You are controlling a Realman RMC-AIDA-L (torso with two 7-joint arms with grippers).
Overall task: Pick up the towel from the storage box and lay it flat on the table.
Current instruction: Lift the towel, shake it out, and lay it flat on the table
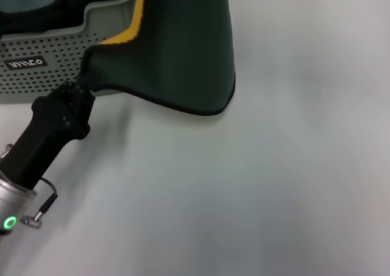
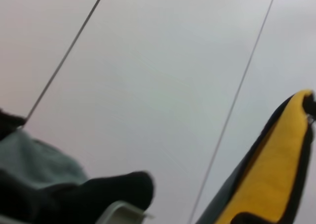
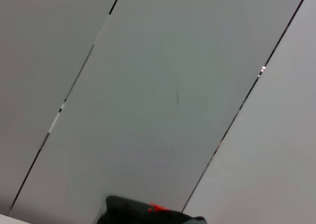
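The towel [image 1: 183,44] hangs down from above the head view's top edge, dark grey-green face toward me, with a strip of its yellow face [image 1: 131,29] showing at its left edge. Its black-hemmed lower edge hovers over the white table [image 1: 256,191]. My left gripper [image 1: 82,86] is shut on the towel's lower left corner, right in front of the storage box [image 1: 42,75]. In the left wrist view the yellow face [image 2: 269,177] with its black hem shows beside a dark fold [image 2: 103,192]. My right gripper is out of view.
The perforated storage box sits at the back left, with dark cloth lying inside it [image 1: 36,8]. White table surface stretches in front of and to the right of the towel. The right wrist view shows only pale wall panels and a dark shape [image 3: 148,211].
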